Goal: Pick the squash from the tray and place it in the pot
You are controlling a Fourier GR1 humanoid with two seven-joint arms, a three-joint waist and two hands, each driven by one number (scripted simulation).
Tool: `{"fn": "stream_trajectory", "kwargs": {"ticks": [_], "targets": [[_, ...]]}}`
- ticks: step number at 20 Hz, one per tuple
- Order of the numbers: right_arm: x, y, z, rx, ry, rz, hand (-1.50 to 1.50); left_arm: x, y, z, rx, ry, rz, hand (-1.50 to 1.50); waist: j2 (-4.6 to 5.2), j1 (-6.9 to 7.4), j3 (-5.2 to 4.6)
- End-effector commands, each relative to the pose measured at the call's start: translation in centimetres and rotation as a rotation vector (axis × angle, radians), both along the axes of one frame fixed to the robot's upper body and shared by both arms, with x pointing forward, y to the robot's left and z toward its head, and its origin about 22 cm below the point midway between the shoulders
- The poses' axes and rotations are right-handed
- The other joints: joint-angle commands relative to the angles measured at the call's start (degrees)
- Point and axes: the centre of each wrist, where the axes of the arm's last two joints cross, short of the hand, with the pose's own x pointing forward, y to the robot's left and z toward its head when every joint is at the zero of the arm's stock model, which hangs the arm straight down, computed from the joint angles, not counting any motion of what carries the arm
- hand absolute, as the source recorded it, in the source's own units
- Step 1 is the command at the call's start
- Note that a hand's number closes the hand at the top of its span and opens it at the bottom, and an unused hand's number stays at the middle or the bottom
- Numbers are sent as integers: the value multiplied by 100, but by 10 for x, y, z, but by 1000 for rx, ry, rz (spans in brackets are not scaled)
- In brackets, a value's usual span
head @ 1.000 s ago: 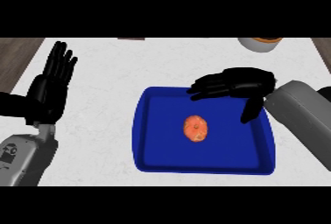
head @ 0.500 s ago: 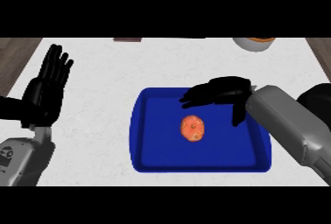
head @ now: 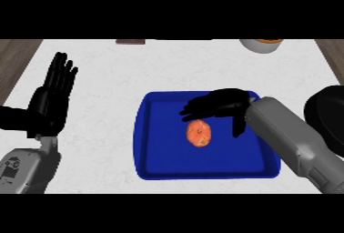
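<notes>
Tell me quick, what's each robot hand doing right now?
Left robot hand: open, fingers up, holding nothing.
Right robot hand: open above the squash, holding nothing.

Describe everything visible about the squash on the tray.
The squash is a small orange piece, oval in outline, with paler mottled patches on its surface. It lies flat near the middle of the blue tray, resting on the tray's floor. The right hand hangs just above its upper end, fingers together and pointing left; whether they touch it cannot be told.
</notes>
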Motion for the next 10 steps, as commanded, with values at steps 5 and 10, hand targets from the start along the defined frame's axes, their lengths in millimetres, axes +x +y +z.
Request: {"fn": "stream_trajectory", "kwargs": {"ticks": [5,10], "targets": [[-13,14,-23,-17,-23,12,-150,-8,5,-7,-21,8,2,0,-16,-41,-2],[-2,29,-32,-34,-3,16,-150,4,0,-5,1,11,-5,0,6,-11,-1]]}}
